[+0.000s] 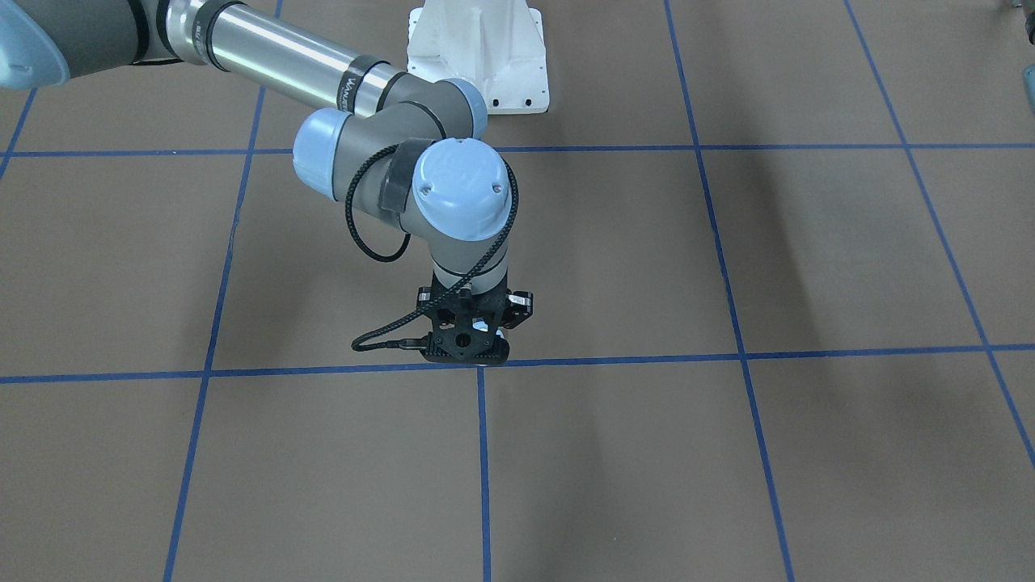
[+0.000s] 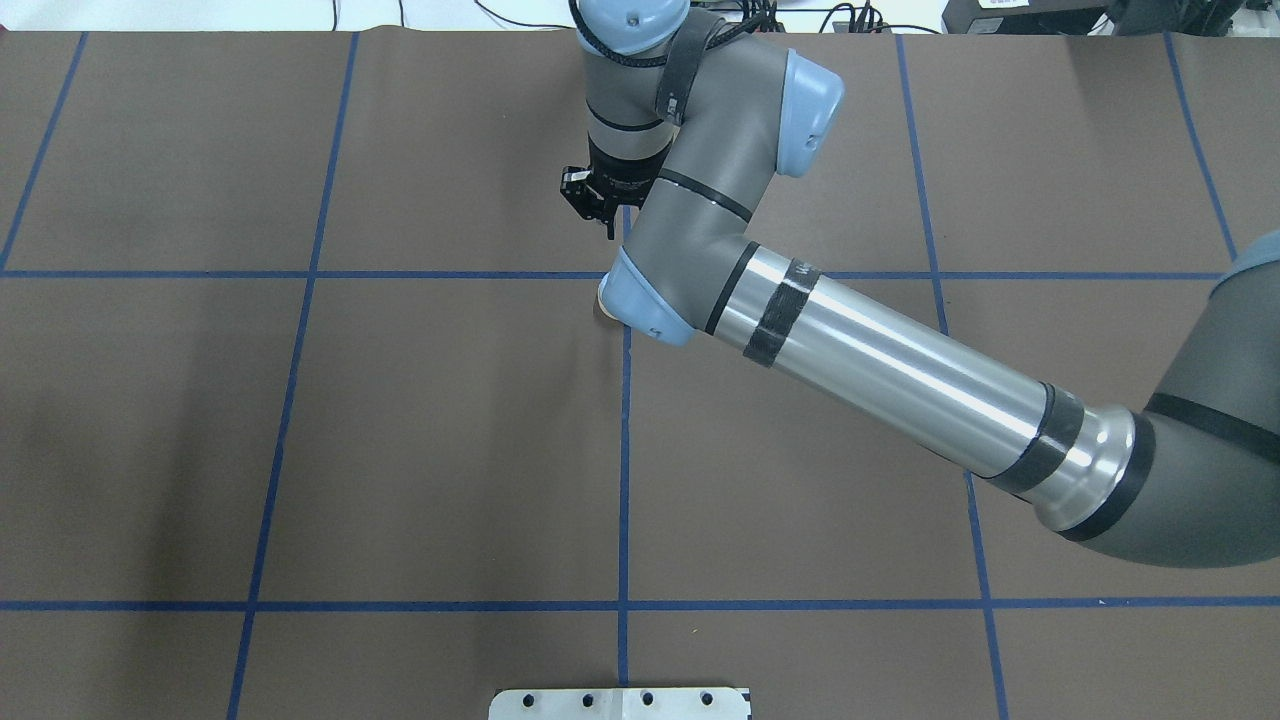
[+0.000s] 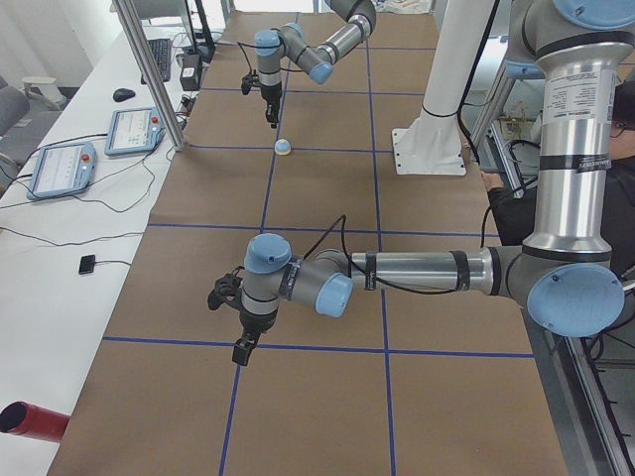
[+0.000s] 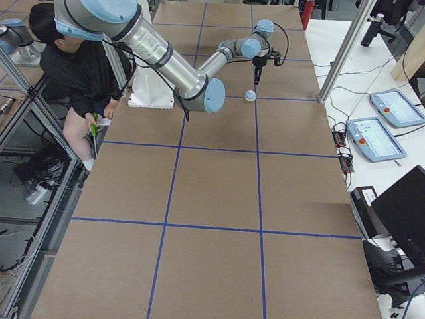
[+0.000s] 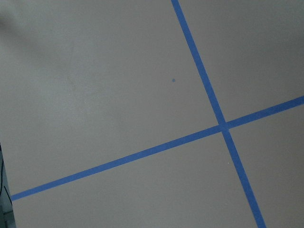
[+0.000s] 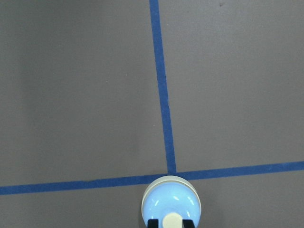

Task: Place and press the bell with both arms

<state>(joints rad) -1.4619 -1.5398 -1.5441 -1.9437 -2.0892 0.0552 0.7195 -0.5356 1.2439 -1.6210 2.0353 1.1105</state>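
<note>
The light-blue bell (image 6: 171,205) with its cream button stands on the brown table beside a crossing of blue tape lines. It also shows as a small dome in the side views (image 3: 283,148) (image 4: 250,96). My right gripper (image 6: 170,224) hangs straight above it, apart from it, pointing down. Its two black fingertips (image 6: 153,223) stand open either side of the button. In the front view this gripper (image 1: 483,356) hides the bell. My left gripper (image 3: 241,352) hangs over bare table far from the bell. I cannot tell whether it is open or shut.
The white pedestal (image 1: 477,56) stands behind the right arm. A seated person (image 4: 73,66) is at the robot's side of the table. Touch panels (image 3: 60,169) and a metal post (image 3: 149,69) line the far edge. A red cylinder (image 3: 25,421) lies off the corner.
</note>
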